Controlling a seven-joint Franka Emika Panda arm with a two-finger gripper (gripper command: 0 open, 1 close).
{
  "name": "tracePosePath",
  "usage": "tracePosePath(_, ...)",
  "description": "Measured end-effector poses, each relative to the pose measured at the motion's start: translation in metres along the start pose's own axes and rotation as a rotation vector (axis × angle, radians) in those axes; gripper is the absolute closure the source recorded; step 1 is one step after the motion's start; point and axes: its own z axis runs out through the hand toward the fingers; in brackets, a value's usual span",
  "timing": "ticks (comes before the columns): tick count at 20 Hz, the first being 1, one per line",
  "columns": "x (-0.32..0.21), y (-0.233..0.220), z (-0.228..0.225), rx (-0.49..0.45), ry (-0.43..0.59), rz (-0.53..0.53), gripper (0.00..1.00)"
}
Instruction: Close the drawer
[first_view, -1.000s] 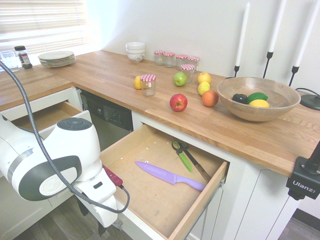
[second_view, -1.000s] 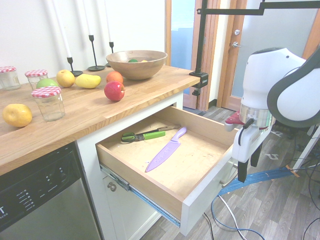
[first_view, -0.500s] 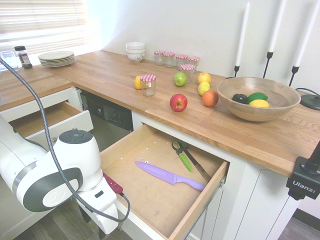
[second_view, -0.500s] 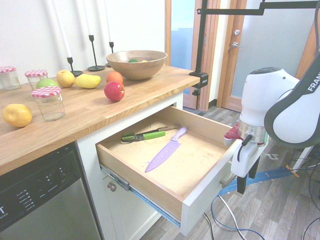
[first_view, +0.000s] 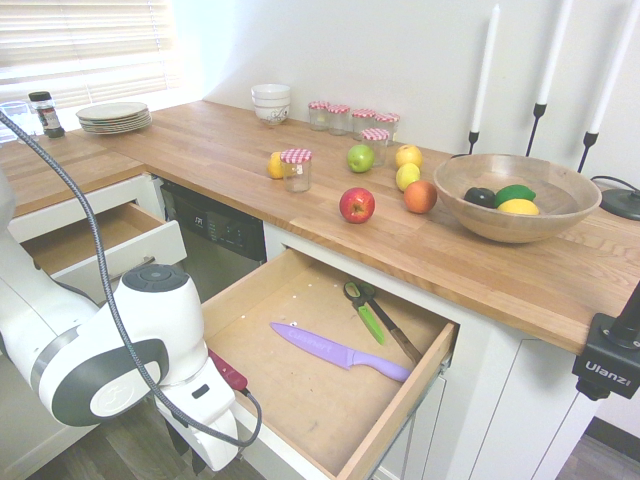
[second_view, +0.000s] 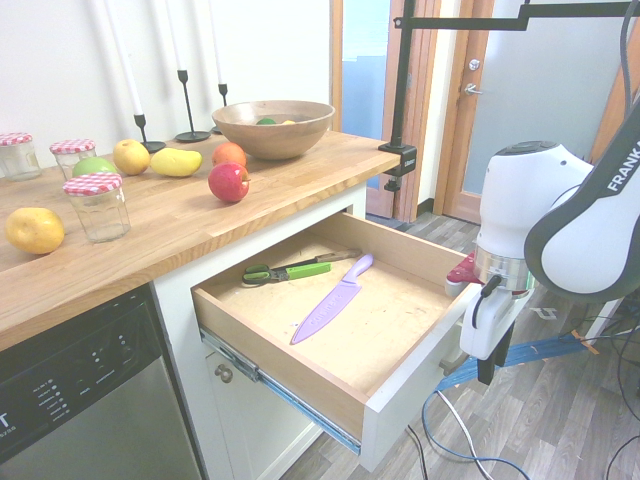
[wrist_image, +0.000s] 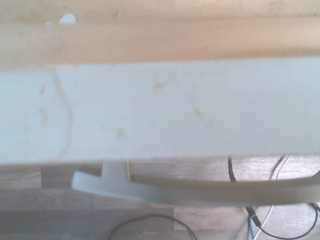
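Beside the drawer front at left, the gripper (first_view: 190, 452) is being held with fingers parted, nothing seen gripped; the handle approach is seemingly being made, and a level inward push is being called for; open floor (second_view: 560, 420) is being left outside; rightward, the drawer (first_view: 300, 385) is being shown extended beneath the counter edge (first_view: 345, 251), its knife (first_view: 335, 352) being kept below the rim.

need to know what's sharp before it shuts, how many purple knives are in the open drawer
1: the purple knife lies flat on the drawer's floor, beside the green-handled tool.
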Motion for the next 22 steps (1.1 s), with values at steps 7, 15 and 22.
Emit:
tracePosePath(7,0.007,-0.003,0.000,0.010,0.003,0.002,1.00)
tracePosePath(15,0.026,-0.006,0.001,0.083,0.103,0.000,1.00)
tracePosePath(22,0.047,-0.027,-0.003,0.121,0.136,0.001,1.00)
